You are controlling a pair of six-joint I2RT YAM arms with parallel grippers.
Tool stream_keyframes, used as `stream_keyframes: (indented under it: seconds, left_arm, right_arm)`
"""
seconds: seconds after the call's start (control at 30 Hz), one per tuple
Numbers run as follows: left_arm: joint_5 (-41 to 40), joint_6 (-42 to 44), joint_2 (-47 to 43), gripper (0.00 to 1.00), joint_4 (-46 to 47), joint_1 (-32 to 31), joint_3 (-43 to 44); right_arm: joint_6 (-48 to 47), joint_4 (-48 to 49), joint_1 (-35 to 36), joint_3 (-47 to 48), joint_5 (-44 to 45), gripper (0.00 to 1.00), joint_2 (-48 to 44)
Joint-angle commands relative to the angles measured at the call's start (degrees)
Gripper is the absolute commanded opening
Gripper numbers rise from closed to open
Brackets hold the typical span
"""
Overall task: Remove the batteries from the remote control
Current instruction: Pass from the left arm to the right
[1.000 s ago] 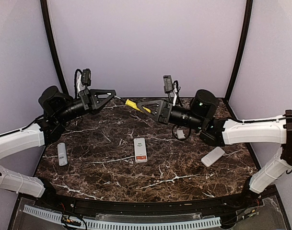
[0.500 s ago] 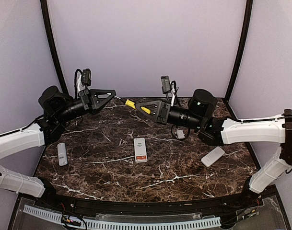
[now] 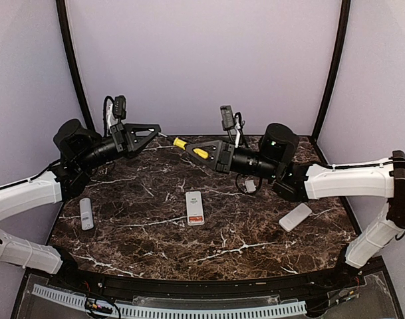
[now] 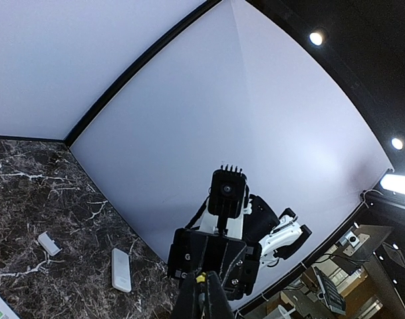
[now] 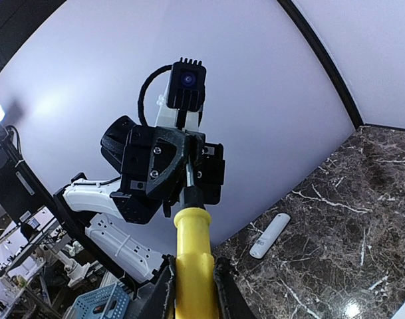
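Observation:
A white remote control (image 3: 195,207) lies flat at the table's middle. It has an orange-red patch at its near end, too small to tell whether it is the batteries. Both arms are raised above the far part of the table, tip to tip. My left gripper (image 3: 157,129) (image 4: 202,282) is shut on the metal shaft of a yellow-handled screwdriver (image 3: 181,143) (image 5: 194,246). My right gripper (image 3: 197,149) (image 5: 194,272) has its fingers pressed on both sides of the yellow handle.
A second white remote (image 3: 86,213) (image 5: 269,236) lies near the left edge, and a third remote (image 3: 295,216) (image 4: 121,269) lies on the right. A small grey piece (image 3: 251,186) (image 4: 49,244) rests under the right arm. Purple walls enclose the back and sides.
My right gripper has slid a little left along the screwdriver and its fingers have narrowed onto the yellow handle. The left arm has not moved.

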Motion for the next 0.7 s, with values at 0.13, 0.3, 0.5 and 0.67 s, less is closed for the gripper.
stream_keyframes:
  seconds: [0.13, 0.3, 0.5, 0.67]
  left_arm:
    - [1.0, 0.4, -1.3, 0.0, 1.3, -0.1, -0.4]
    - [0.7, 1.1, -1.6, 0.0, 0.1, -0.1, -0.4]
    - [-0.2, 4.1, -2.2, 0.2, -4.9, 0.0, 0.2]
    - [-3.1, 11.6, -3.9, 0.6, -18.1, 0.0, 1.9]
  right_arm:
    - [0.0, 0.5, 0.3, 0.6, 1.1, 0.03, 0.0]
    - [0.0, 0.1, 0.2, 0.0, 2.2, 0.0, -0.5]
    - [-0.6, -2.3, -0.1, -0.8, 4.8, 0.0, -2.0]
    - [-2.4, -12.4, -1.8, -1.2, 9.3, 0.0, -5.2]
